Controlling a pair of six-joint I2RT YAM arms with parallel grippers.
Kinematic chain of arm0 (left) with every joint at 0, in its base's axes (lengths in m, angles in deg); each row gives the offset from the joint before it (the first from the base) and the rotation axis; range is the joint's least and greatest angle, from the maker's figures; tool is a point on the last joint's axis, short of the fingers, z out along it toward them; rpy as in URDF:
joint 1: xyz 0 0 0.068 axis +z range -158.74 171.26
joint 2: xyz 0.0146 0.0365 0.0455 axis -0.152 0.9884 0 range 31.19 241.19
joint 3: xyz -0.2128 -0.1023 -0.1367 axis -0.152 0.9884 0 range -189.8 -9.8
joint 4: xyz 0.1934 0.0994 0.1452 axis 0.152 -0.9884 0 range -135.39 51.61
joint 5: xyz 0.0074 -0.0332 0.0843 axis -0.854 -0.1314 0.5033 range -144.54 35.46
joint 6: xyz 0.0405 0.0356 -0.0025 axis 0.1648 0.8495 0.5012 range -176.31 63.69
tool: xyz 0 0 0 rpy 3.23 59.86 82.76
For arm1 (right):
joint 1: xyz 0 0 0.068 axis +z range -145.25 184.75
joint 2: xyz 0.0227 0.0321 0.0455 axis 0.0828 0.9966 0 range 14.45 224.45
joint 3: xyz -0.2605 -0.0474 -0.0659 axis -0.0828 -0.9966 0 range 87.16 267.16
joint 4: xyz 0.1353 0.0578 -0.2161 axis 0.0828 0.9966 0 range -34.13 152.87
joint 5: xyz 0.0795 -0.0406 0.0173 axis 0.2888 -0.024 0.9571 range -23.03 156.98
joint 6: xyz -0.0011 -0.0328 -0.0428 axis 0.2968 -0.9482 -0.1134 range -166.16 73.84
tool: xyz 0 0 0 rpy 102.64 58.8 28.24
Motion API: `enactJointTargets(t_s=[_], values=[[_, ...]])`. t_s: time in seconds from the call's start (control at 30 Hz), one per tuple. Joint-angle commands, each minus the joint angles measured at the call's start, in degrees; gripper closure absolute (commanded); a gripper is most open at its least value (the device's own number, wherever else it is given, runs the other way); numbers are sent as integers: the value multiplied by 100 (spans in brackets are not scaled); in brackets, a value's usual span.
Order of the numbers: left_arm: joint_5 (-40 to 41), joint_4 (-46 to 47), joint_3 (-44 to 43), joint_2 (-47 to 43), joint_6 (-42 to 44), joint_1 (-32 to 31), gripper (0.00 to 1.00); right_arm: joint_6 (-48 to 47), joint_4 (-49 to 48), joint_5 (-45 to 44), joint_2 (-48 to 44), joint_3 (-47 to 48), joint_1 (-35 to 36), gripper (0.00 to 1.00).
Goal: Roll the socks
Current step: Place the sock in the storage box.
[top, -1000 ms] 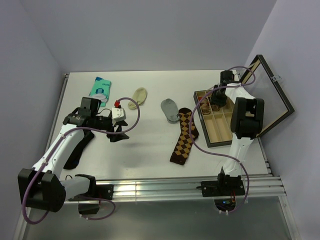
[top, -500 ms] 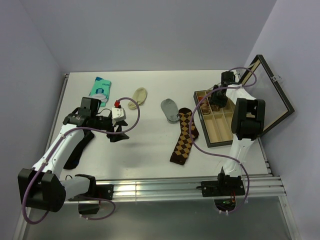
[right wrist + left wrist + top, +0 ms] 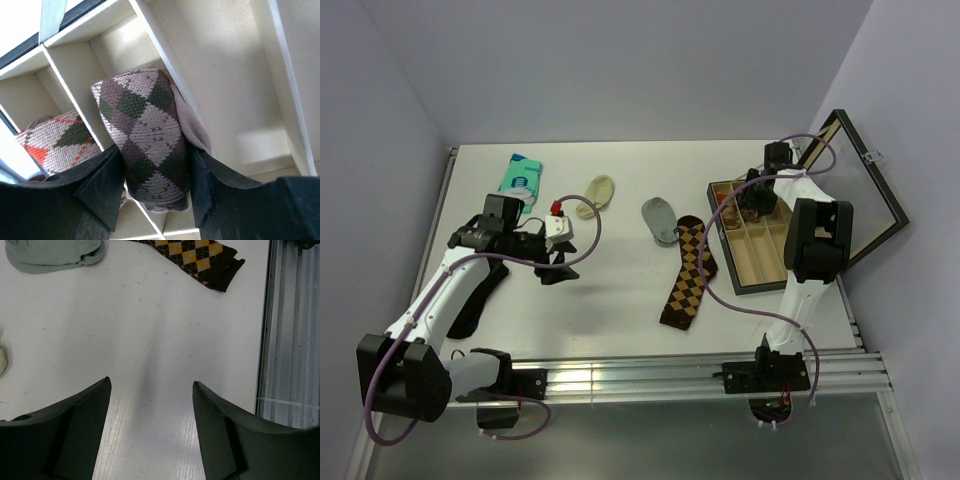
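My left tool (image 3: 151, 386) hangs well above the white desk (image 3: 630, 165). Its two fingers are spread wide and nothing is between them. A dark flat thing (image 3: 470, 312) lies under my left arm; it may be a sock, but the arm hides too much of it. Far back on the desk lies a flat teal packet (image 3: 520, 177). To its right is a small cream sock (image 3: 597, 193), then a small grey sock (image 3: 660, 218). Just beside the grey one lies the long dark-brown sock with tan and orange diamonds (image 3: 687, 272), flat and not rolled, one end touching the grey sock. Right of it stands an open wooden box with pale compartments (image 3: 225, 75). My right tool (image 3: 155, 165) is down in the box. Its fingers press both sides of a rolled pink-brown sock with dark green diamonds (image 3: 142, 125). Another roll with orange diamonds (image 3: 55, 140) sits in the next compartment.
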Motion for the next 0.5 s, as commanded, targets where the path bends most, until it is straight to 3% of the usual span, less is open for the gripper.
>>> enactJointTargets(t_s=[0.0, 0.47], values=[[-188, -43, -232, 19, -46, -42, 28, 123, 444, 239, -296, 48, -9, 42], [-188, -140, -276, 90, 24, -104, 28, 114, 252, 283, -427, -189, 0, 40]])
